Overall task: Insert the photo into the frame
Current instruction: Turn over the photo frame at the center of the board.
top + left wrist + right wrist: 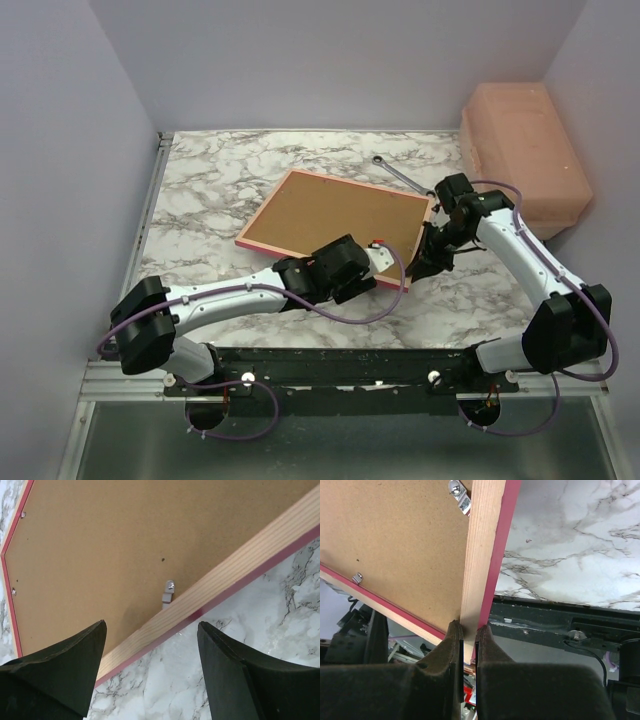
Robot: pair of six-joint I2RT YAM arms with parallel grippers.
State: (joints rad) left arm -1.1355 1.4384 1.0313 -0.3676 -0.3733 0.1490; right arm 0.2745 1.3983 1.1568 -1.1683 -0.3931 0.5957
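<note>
right gripper (469,626) pinched the frame (480,555) at its 4 o'clock corner (thin bite, could slip); left gripper (150,630) gaped open.

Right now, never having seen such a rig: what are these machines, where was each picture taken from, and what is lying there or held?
A white left arm and right arm, bolted to a marble-patterned table's near edge, each end in a two-finger hand. One picture looks down from above and behind; the others come from cameras on each wrist. Held up off the table is a thin pink-edged wooden picture frame, back up, holding a brown fibreboard panel. Farther back: a silver metal tool and a salmon-coloured block. The right hand pinches the frame's wooden edge; the left hand hovers open over it, empty. No photo shows.
</note>
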